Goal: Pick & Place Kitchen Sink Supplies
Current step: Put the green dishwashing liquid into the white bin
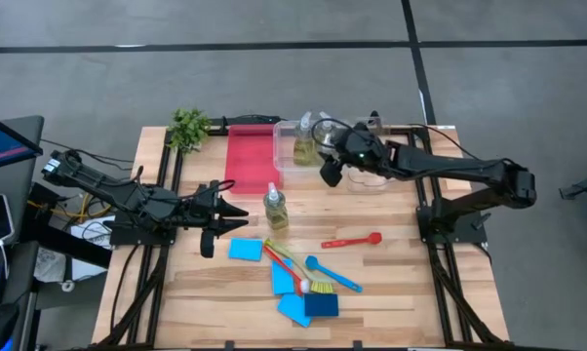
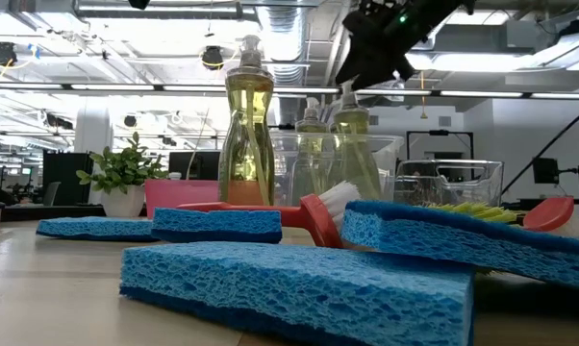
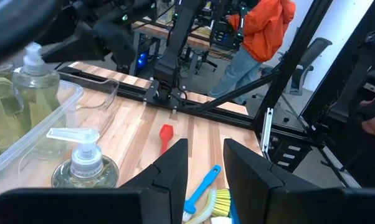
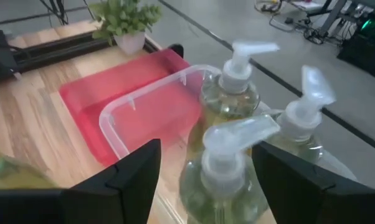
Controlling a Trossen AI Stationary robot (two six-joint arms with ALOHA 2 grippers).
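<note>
Three clear bottles of yellow-green liquid (image 4: 234, 93) stand upright in a clear bin (image 1: 286, 168) at the far middle of the table. My right gripper (image 4: 206, 149) hovers open over the bin, its fingers on either side of the nearest bottle's pump head (image 4: 237, 140) without touching it. Another bottle (image 1: 275, 208) stands on its base on the table's middle. My left gripper (image 1: 215, 219) waits open to the left of it, with nothing between its fingers. Blue sponges (image 1: 245, 250) and a red brush (image 1: 352, 240), a blue brush (image 1: 332, 273) and a yellow brush (image 1: 293, 265) lie flat toward the near edge.
A red tray (image 1: 248, 156) lies left of the bin and a small green plant (image 1: 189, 127) stands at the far left corner. A second clear bin (image 1: 370, 180) sits under the right arm. Beyond the table a person in an orange top (image 3: 268, 28) stands.
</note>
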